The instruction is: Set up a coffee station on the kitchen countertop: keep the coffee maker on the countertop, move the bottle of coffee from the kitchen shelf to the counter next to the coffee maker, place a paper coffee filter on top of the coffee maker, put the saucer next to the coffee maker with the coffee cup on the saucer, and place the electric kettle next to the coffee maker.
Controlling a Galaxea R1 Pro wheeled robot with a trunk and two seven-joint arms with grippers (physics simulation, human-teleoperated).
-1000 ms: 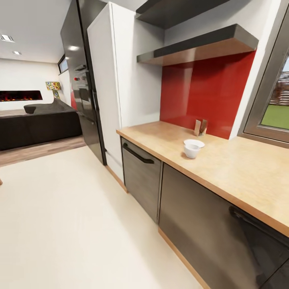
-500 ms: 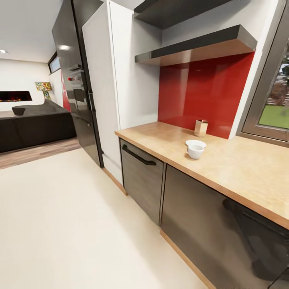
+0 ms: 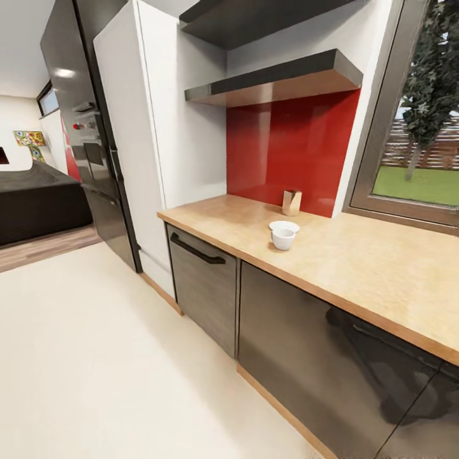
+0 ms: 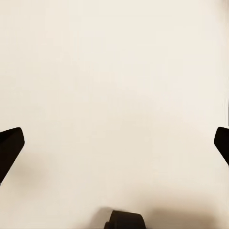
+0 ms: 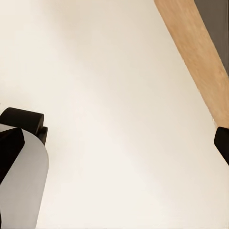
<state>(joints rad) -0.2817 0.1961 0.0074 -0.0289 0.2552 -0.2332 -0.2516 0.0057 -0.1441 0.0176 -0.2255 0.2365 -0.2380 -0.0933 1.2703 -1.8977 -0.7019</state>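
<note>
The left tool is open and holds nothing; its two dark fingertips stand wide apart at the sides of the left wrist view, with the pale floor below. The right tool is open and empty as well, over the same floor, close to the wooden strip at the foot of the cabinets.

In the head view, the light wood bench runs over the glossy dark cabinets. On it the white cup stands just in front of the white saucer, touching or nearly touching it, not on top of it. A small tan holder stands behind them at the red wall. Two dark shelves hang above; I cannot see what lies on them.

I judge that the robot is travelling along the kitchen, with no step of grasping in hand. The next move calls for the base to come near the bench, and then one arm must rise from the floor to reach the cup or saucer.
</note>
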